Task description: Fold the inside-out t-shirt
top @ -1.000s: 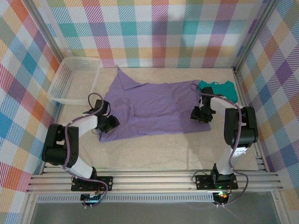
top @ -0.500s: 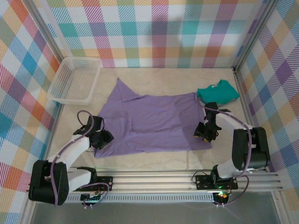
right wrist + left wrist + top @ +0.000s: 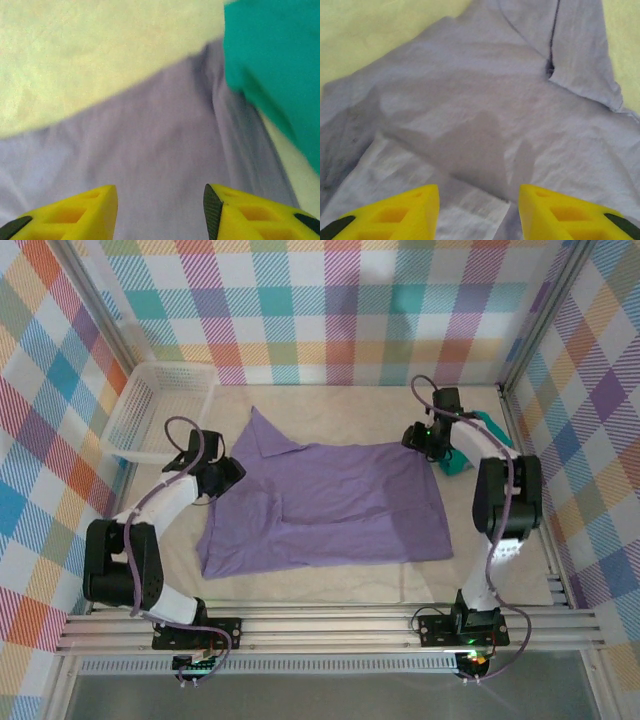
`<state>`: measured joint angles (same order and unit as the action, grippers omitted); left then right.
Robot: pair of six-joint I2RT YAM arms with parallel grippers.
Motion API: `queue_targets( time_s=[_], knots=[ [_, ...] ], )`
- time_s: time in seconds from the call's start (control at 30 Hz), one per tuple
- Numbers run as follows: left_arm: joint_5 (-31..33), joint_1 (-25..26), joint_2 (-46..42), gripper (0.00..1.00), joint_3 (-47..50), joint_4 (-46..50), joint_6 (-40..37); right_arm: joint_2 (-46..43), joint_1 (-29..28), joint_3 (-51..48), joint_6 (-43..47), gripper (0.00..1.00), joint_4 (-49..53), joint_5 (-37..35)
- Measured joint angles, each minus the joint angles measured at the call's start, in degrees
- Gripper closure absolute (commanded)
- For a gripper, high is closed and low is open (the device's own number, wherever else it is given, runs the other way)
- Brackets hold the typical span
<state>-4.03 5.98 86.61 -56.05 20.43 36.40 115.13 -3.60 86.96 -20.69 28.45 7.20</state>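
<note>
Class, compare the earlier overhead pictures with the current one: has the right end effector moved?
Yes. The right end effector moved away from the front rail toward the back wall, now near the teal garment.

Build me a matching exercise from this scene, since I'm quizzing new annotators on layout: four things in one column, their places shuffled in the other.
Things
1. t-shirt
2. teal garment
3. basket
4. left gripper

Places
A. far left corner
B. over the shirt's left side, jaws apart
C. spread flat in the middle
D. far right, beside the shirt's corner

Pairs: 1-C, 2-D, 3-A, 4-B
</note>
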Motion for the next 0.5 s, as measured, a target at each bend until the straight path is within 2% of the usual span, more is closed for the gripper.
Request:
queue_targets(
  time_s=[0.23,0.37,0.5],
  knots=[
    [-1.49,0.00,5.57,0.54,-4.33,-1.62,-1.01,15.61,4.26,16.22,0.46,0.50,3.72,1.42],
    [-2.23,0.00,7.15,0.53,-5.77,-2.45,-1.49,18.14,5.77,21.55,0.72,0.50,5.99,1.25],
    [-2.40,0.00,7.26,0.53,-5.95,-2.60,-1.77,18.23,6.25,21.92,1.36,0.52,7.13,2.54]
  ],
)
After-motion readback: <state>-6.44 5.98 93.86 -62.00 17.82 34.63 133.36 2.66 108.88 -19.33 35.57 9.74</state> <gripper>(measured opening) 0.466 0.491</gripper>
